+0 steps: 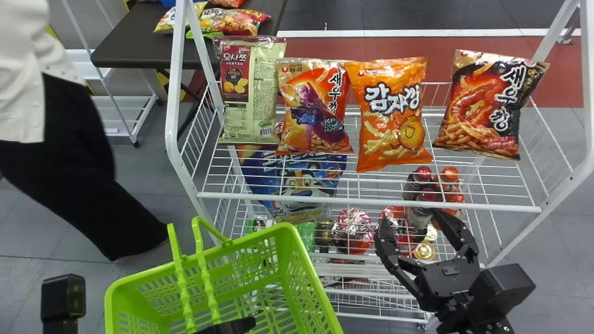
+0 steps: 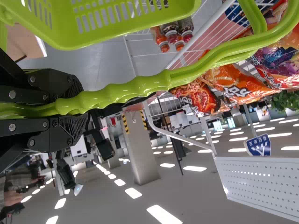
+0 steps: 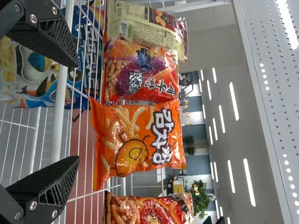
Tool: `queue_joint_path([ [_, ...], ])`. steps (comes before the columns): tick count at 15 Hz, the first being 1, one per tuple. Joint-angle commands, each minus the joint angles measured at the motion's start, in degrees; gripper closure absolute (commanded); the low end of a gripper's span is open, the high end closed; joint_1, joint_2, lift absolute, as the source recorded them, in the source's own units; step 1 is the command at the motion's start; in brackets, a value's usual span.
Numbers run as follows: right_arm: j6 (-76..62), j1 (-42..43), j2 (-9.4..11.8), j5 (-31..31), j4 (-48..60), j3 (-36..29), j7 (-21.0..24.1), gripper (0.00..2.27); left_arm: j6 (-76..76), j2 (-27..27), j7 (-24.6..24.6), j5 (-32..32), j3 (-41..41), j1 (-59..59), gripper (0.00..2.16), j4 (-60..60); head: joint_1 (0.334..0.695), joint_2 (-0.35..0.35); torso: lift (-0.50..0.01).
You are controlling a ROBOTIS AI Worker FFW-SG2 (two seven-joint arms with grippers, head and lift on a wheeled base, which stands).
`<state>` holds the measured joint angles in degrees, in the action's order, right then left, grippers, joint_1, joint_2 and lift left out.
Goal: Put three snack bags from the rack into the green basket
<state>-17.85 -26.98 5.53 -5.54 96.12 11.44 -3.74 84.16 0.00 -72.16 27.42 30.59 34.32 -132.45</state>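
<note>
On the wire shelf of the rack, four snack bags stand side by side, printed faces mostly toward you: the cream bag, the purple-and-orange bag, the orange bag and the black-and-orange bag. Their upright stance presents each broad face and leaves the top seam up. The last one leans and stands apart, so it probably allows more finger clearance.

Your left gripper is closed around the basket handles. This grip suspends the green basket with its mouth up, in front of the rack and to the left, which should keep each transfer short. Maintain that hold; a tilt could narrow the target.

Your right gripper is spread wide, with nothing between its fingers. In the head view it sits on the near side of the front rail; the right wrist view shows its spread facing the orange bag, a likely first pick. Judge the task to be at the approach step. Raise the fingers over the rail before advancing, and grip gently: the film may crease or slip, and adjacent bags may shift.
</note>
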Motion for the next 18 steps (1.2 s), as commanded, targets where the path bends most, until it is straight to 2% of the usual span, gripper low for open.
queue_joint_path([
  [1, -0.1, -0.1, 0.0, 0.0, -0.1, -0.4, 0.0, 0.11, 0.0, -0.1, 0.0, 0.0, 0.0, -0.2, 2.15, 0.4, 0.695, 0.066, 0.0],
  [11, 0.2, 1.2, -0.2, 0.0, -0.1, 0.6, 0.0, 0.1, 0.0, -0.1, -0.3, 0.2, -0.1, -0.5, 2.15, 0.6, 0.695, 0.059, 0.0],
  [16, 8.8, 12.9, -1.0, -0.3, -4.4, 5.5, 0.0, 0.1, 0.2, -0.1, -0.4, 0.2, 0.0, 0.0, 2.15, 0.5, 0.695, 0.1, 0.0],
  [18, 11.3, 18.4, -2.2, -0.4, -7.7, 7.7, 0.4, 0.1, 0.2, -0.1, -1.1, 0.2, 0.3, 0.3, 2.15, 0.3, 0.695, 0.146, 0.0],
])
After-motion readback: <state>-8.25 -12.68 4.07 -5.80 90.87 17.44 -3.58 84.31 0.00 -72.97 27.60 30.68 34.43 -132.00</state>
